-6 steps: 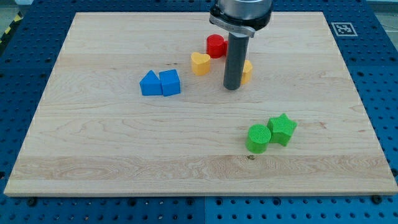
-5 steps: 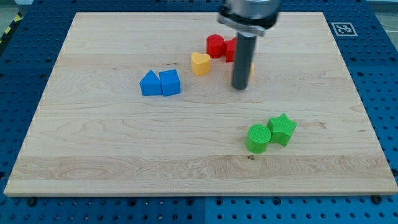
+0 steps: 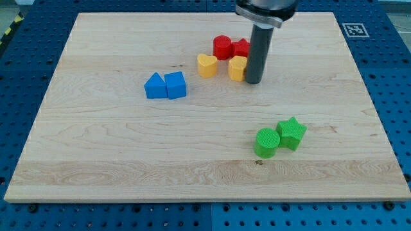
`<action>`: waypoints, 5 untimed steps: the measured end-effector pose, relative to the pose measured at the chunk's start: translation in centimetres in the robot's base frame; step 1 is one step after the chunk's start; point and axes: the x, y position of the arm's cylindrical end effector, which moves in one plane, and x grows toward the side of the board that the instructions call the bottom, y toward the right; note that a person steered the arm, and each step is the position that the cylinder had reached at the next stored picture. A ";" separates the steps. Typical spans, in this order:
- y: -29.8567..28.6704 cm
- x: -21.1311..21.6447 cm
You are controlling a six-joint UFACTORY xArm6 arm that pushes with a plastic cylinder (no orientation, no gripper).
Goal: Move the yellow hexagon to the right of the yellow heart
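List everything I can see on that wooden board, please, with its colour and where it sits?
wooden board: one, pale wood, fills most of the view, on a blue perforated table
yellow heart: one, yellow, upper middle
yellow hexagon: one, yellow, just to the view's right of the heart, apart from it
red blocks: two, red, side by side above the yellow pair; the right one is partly hidden by the rod
blue blocks: two, blue, touching, left of centre
green cylinder: one, green, lower right
green star: one, green, touching the cylinder's right side
marker tag: one, black and white, on the blue table, just off the board's top right corner
my tip: one dark rod, against the hexagon's right side
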 end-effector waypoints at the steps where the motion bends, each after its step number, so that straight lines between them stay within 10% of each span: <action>1: 3.1 -0.5; 5: -2.5 -3.6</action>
